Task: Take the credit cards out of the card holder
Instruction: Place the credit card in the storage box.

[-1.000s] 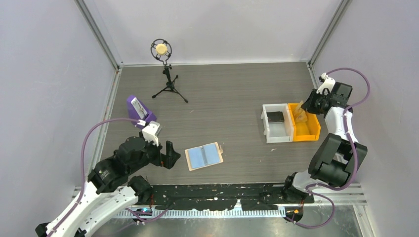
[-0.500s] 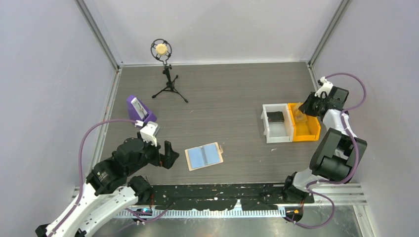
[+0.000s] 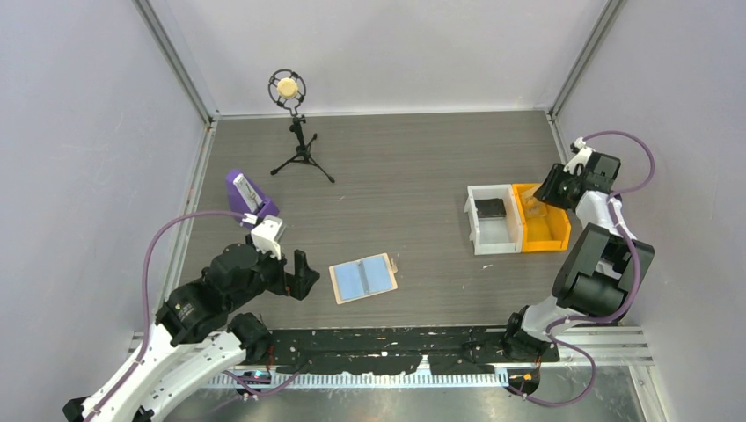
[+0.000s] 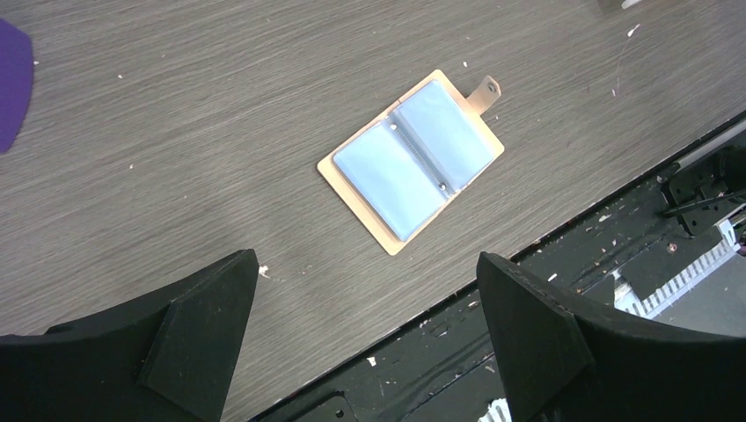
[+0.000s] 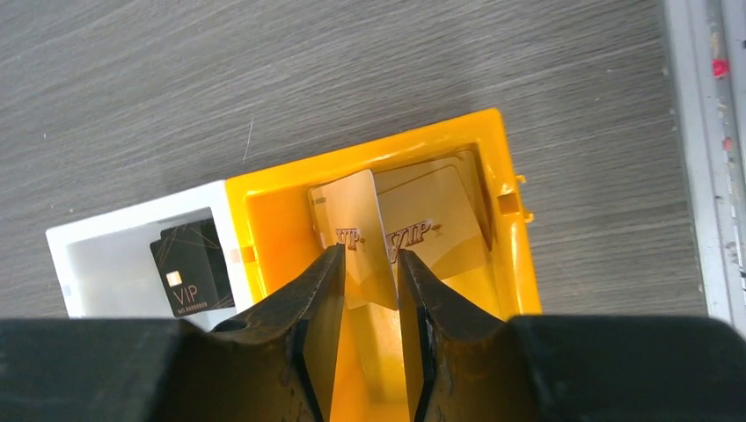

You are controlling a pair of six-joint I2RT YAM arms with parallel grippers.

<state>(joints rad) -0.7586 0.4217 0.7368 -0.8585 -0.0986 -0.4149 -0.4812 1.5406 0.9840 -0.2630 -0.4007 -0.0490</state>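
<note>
Since a second ago the gold rectangular plastic card (image 5: 352, 220) has come down with my right pincer (image 5: 369, 255) into the orange plastic bin (image 5: 501, 167), beside another gold card (image 5: 440, 224). My jaws now stand narrowly parted, and I judge the card loose between them. If I lift off this narrow, a finger could catch it and flick it out. The pale tan folding card holder (image 4: 412, 163) lies open on the table (image 4: 220, 105), well apart from the bin. My left pincer (image 4: 365, 259) hangs wide near it.
</note>
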